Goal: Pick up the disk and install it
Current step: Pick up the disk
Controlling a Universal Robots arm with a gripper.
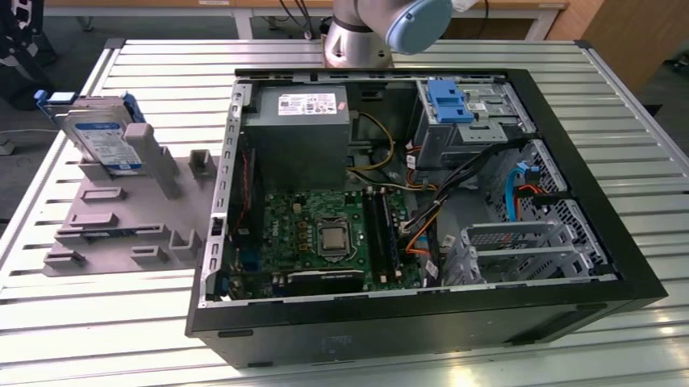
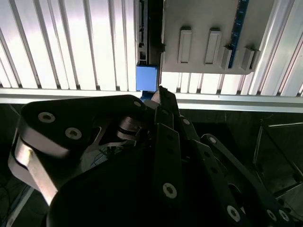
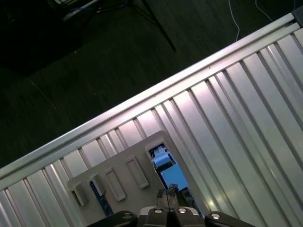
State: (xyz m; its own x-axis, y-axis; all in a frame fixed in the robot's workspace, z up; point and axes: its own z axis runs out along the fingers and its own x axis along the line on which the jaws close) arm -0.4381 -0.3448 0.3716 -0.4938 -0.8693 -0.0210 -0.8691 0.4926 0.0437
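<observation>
The disk [image 1: 100,133], a silver drive with a white-and-blue label in a blue carrier, stands on edge in a slot at the far end of the grey fixture [image 1: 129,218], on the exterior view's left. Both wrist views look down on it from well above: its blue carrier edge [image 3: 166,171] [image 2: 147,78] lies just past my fingertips. My gripper [image 3: 167,195] [image 2: 161,93] hangs high over the disk with its fingers together and nothing between them.
An open computer case [image 1: 603,266] fills the table's middle, with a motherboard [image 1: 323,234], a grey power supply box [image 1: 296,129] and a blue bracket [image 1: 447,101] in its drive bay. The arm's base [image 1: 361,36] stands behind it. The slatted table's edge [image 3: 142,97] runs close to the fixture.
</observation>
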